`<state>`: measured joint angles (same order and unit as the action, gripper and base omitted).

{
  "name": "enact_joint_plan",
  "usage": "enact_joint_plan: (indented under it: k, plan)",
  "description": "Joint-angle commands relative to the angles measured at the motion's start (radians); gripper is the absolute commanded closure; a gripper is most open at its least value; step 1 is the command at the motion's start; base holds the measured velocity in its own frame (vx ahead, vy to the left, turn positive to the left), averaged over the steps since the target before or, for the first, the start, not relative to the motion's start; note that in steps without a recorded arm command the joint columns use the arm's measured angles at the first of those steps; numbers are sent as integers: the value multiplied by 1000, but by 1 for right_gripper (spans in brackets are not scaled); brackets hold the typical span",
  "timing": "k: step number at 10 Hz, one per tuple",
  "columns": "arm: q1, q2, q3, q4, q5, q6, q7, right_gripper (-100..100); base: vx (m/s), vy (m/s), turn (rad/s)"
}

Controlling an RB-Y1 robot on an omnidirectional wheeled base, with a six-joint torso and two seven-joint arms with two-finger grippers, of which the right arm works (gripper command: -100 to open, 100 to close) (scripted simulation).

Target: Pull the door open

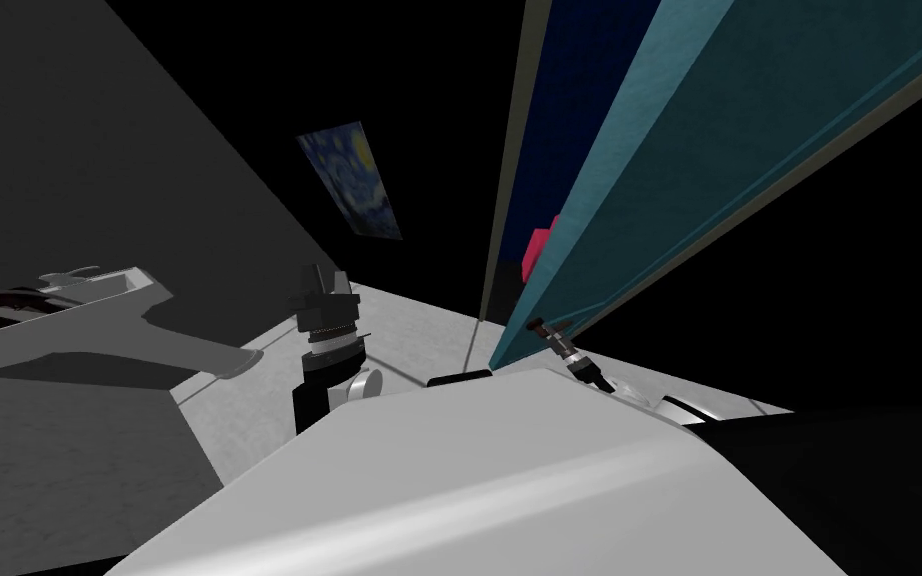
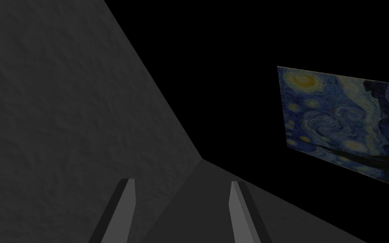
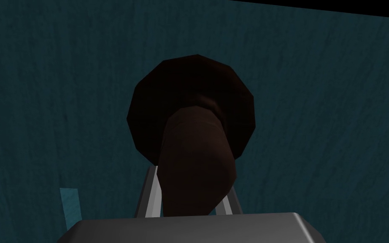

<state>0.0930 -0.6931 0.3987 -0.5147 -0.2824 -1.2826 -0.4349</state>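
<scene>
Left of centre in the head view, the left arm (image 1: 327, 335) stands upright and well apart from the work. Its wrist view shows the left gripper (image 2: 181, 182) with both blades spread wide and nothing between them.

To the right, the teal door (image 1: 709, 150) slants from lower centre to the upper right corner. It stands at an angle to its grey frame (image 1: 511, 170), and the gap between them shows dark blue and a pink block (image 1: 541, 250), so the door appears to be partly off its frame already.

At the door's lower end, just right of centre, the right gripper (image 1: 552, 335) meets the leaf and is plainly the nearer hand. Its wrist view shows it pinching the dark brown handle (image 3: 195, 164). A light grey finger presses each flank of the handle, and the blades sit far closer together than the idle hand's.

The handle's long axis runs straight out from its round plate (image 3: 155, 97) on the door face toward the gripper's dark body, so the door lies dead ahead of the pincer. The coming pull probably calls for drawing back along that line, away from the leaf. The likely risk is the thin blades sliding off the smooth stem.
</scene>
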Motion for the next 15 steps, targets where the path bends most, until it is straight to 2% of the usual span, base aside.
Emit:
enact_joint_plan:
  k: [1, 2, 3, 7, 8, 15]
  plan:
    - [0, 0, 0, 0, 0, 0, 0, 100, -58, -20, -7]
    - [-15, 14, -9, -1, 2, 26, 10, 100, -163, -37, 165]
    - [-19, 16, -11, -2, 3, 32, 12, 100, -181, -76, 157]
    - [-59, 47, -35, -12, 7, 98, 39, 100, -203, -103, 153]
    - [-65, 51, -39, -14, 8, 107, 43, 100, -163, -60, 117]
    - [-149, 115, -90, -36, 17, 247, 100, 100, -216, -108, 191]
